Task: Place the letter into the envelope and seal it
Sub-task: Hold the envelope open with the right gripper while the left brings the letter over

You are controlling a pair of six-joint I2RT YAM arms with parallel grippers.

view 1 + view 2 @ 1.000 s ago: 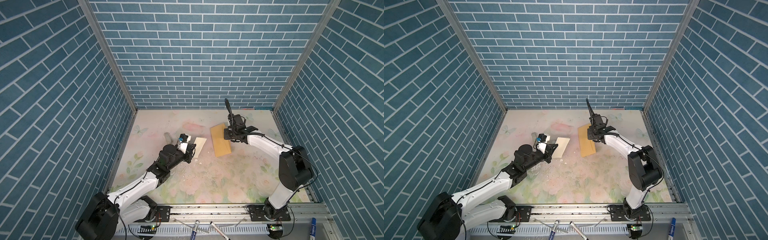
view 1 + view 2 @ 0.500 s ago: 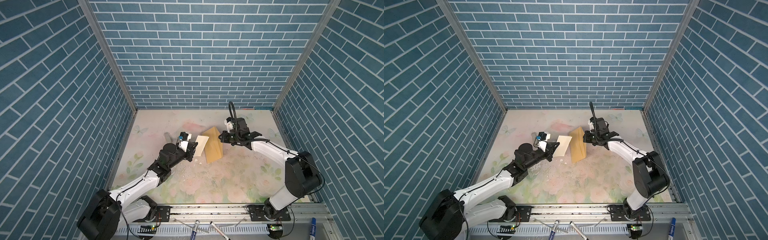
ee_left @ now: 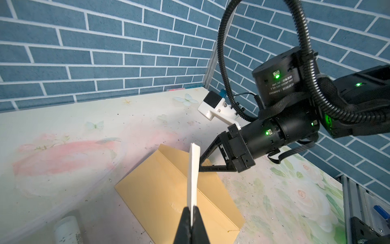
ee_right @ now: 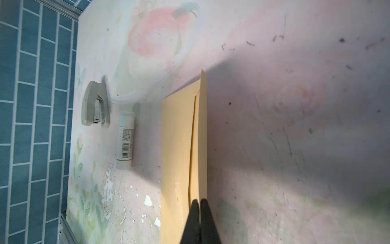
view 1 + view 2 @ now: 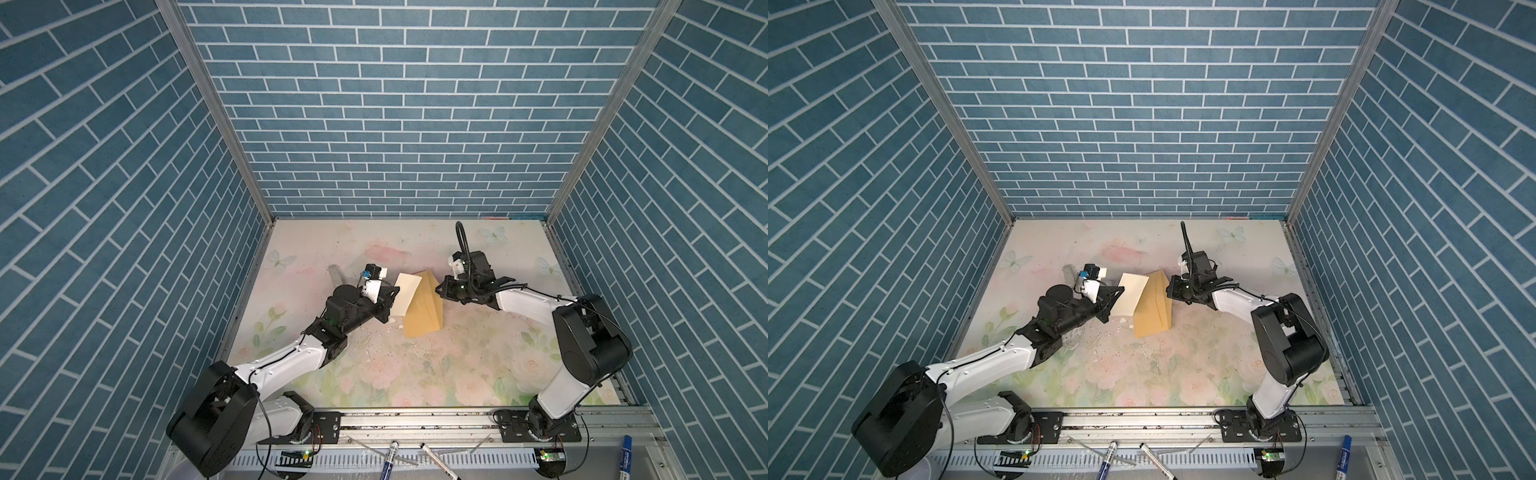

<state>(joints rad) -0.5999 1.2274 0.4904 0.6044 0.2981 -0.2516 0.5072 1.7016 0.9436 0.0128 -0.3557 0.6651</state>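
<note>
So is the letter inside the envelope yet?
Out. The left gripper holds the letter beside the envelope, which the right gripper grips.

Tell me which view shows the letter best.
Both top views: the letter shows its pale face, pinched in the left gripper. The left wrist view shows it edge-on; the right wrist view misses it.

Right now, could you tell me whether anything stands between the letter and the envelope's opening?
Nothing visible does. The left gripper holds the letter close by the envelope, whose flap the right gripper pinches up.
</note>
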